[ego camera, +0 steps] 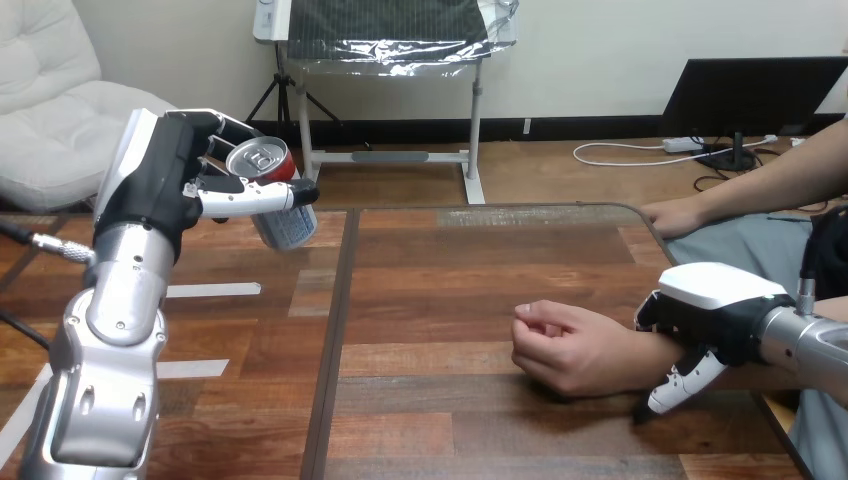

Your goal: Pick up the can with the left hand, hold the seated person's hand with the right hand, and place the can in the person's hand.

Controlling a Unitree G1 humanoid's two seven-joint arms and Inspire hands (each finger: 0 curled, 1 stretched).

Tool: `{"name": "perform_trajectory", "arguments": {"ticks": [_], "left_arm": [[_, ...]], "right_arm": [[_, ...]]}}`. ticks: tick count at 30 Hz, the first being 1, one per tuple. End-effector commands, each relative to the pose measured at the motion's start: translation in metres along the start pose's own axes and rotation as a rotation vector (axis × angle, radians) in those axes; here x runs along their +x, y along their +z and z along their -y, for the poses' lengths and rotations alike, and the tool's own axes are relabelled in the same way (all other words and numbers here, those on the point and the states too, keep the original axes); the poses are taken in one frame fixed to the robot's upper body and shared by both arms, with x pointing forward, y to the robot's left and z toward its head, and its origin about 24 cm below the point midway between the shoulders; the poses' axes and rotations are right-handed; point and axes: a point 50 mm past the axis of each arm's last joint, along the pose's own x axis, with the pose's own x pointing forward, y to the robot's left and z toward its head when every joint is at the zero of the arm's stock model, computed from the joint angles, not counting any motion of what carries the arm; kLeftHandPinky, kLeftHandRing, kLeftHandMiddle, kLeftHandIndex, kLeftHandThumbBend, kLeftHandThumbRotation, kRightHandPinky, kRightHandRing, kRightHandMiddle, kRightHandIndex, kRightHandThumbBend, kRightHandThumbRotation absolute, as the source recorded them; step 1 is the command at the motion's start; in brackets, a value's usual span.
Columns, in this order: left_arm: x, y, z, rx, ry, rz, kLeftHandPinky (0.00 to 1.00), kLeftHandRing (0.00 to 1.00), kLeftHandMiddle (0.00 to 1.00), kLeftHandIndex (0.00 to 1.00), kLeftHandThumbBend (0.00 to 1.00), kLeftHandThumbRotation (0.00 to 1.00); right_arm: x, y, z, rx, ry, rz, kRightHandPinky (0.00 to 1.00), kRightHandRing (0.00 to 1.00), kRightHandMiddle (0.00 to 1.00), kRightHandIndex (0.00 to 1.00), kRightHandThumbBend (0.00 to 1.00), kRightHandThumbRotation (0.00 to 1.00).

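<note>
A red and silver can [274, 200] hangs in the air above the table's far left, tilted with its top toward me. My left hand [165, 185] is shut on it, fingers and thumb curled round its side. The person's hand [565, 345] rests on the wooden table [450, 260] at the right of middle, loosely curled with the knuckles pointing left. My right hand [715, 305] lies over the wrist behind it, its thumb on the near side of the wrist and its fingers over the far side.
The person's other hand [675, 215] rests at the table's far right edge. A dark groove [335, 330] runs front to back down the tabletop, left of the person's hand. Pale tape strips [210, 290] lie on the table's left part.
</note>
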Motion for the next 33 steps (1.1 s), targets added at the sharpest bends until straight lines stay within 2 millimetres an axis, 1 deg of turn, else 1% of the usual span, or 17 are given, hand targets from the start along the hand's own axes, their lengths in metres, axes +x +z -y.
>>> {"name": "perform_trajectory", "arguments": {"ticks": [1, 16, 27, 33], "left_arm": [[0.002, 0.027, -0.011, -0.004, 0.048, 0.114, 0.29, 0.38, 0.46, 0.5, 0.61, 0.0], [0.004, 0.024, -0.006, -0.016, 0.035, 0.101, 0.3, 0.38, 0.45, 0.5, 0.61, 0.0], [0.007, 0.023, 0.002, -0.018, -0.003, 0.102, 0.32, 0.38, 0.44, 0.5, 0.62, 0.0], [0.009, 0.021, 0.009, -0.041, -0.041, 0.109, 0.32, 0.39, 0.46, 0.51, 0.61, 0.0]], "right_arm": [[0.008, 0.02, -0.037, 0.063, 0.075, 0.071, 0.26, 0.33, 0.42, 0.46, 0.8, 0.39], [0.01, 0.025, -0.031, 0.081, -0.01, 0.111, 0.26, 0.33, 0.39, 0.39, 0.74, 0.4], [0.011, 0.026, -0.022, 0.122, -0.07, 0.118, 0.23, 0.3, 0.36, 0.36, 0.73, 0.38], [0.011, 0.027, -0.013, 0.138, -0.103, 0.131, 0.23, 0.3, 0.36, 0.36, 0.74, 0.38]]}}
